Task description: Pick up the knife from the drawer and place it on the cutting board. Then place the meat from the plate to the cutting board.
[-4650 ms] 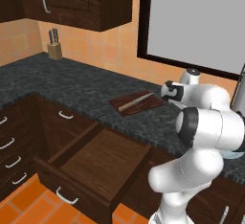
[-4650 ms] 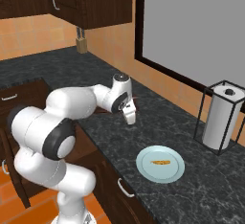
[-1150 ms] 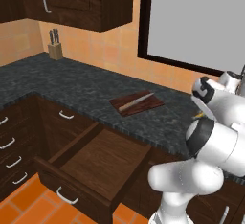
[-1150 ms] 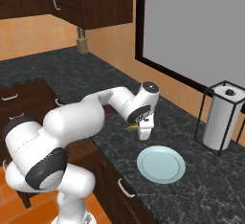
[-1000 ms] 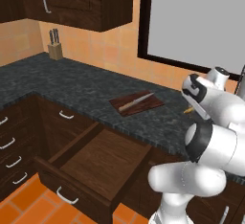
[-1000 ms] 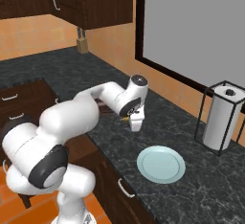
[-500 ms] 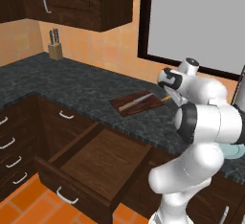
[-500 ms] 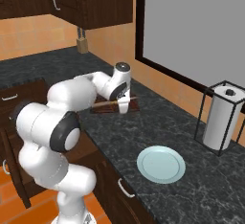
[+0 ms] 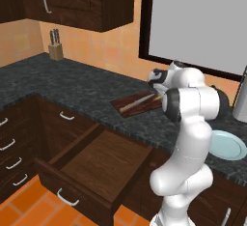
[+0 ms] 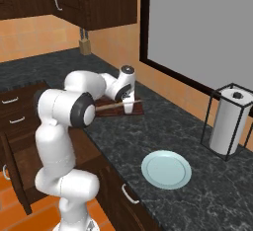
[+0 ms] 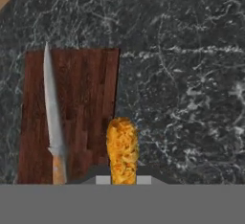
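Note:
The dark reddish cutting board [image 11: 72, 113] lies on the black counter, and the knife [image 11: 51, 117] rests along its left side, brownish handle toward me. My gripper [image 11: 122, 177] is shut on the orange-yellow meat [image 11: 122, 146], which hangs above the board's right edge, partly over the counter. From the right base view the gripper [image 10: 128, 109] points down at the board [image 10: 111, 108], where the knife [image 10: 118, 104] lies. The pale plate [image 10: 166, 170] stands bare to the right. The wide drawer [image 9: 103, 160] is open, with only its wood bottom showing.
A paper towel roll in a black wire holder [image 10: 228, 124] stands at the counter's right end. The tan knife block [image 9: 55, 51] sits far back left. Narrow stacked drawer fronts [image 9: 9, 143] flank the open drawer. A large window [image 9: 198, 22] is behind the counter.
The meat left the plate and now hangs in my gripper. The arm swung left from the plate to above the board's right edge.

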